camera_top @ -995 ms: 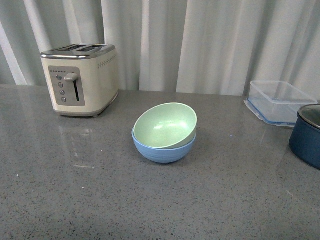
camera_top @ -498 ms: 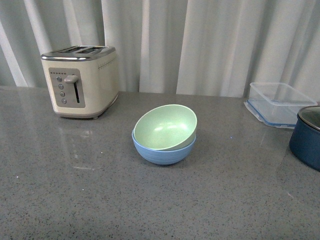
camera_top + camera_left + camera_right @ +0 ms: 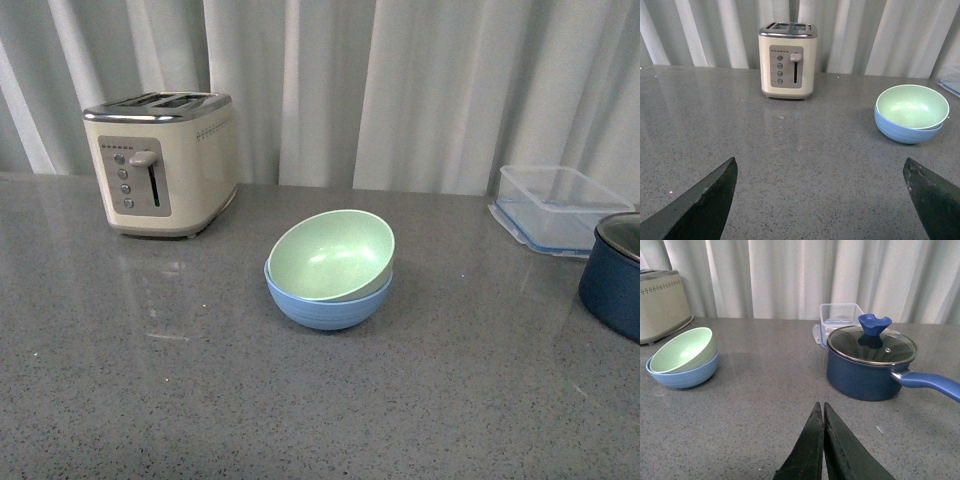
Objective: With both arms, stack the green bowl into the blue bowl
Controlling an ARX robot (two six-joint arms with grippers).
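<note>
Two bowls are nested mid-counter: the green bowl (image 3: 333,253) sits tilted inside the blue bowl (image 3: 327,302), leaning a bit toward the cream toaster (image 3: 160,160). Neither arm shows up in the front view. The left gripper (image 3: 825,200) is spread wide with nothing in it, well back from the bowls. The right gripper (image 3: 822,440) is pinched closed on nothing, near the navy pot (image 3: 871,362) and clear container (image 3: 840,315).

Left claw (image 3: 820,200) spread wide; right claw (image 3: 823,415) pressed closed, empty.
</note>
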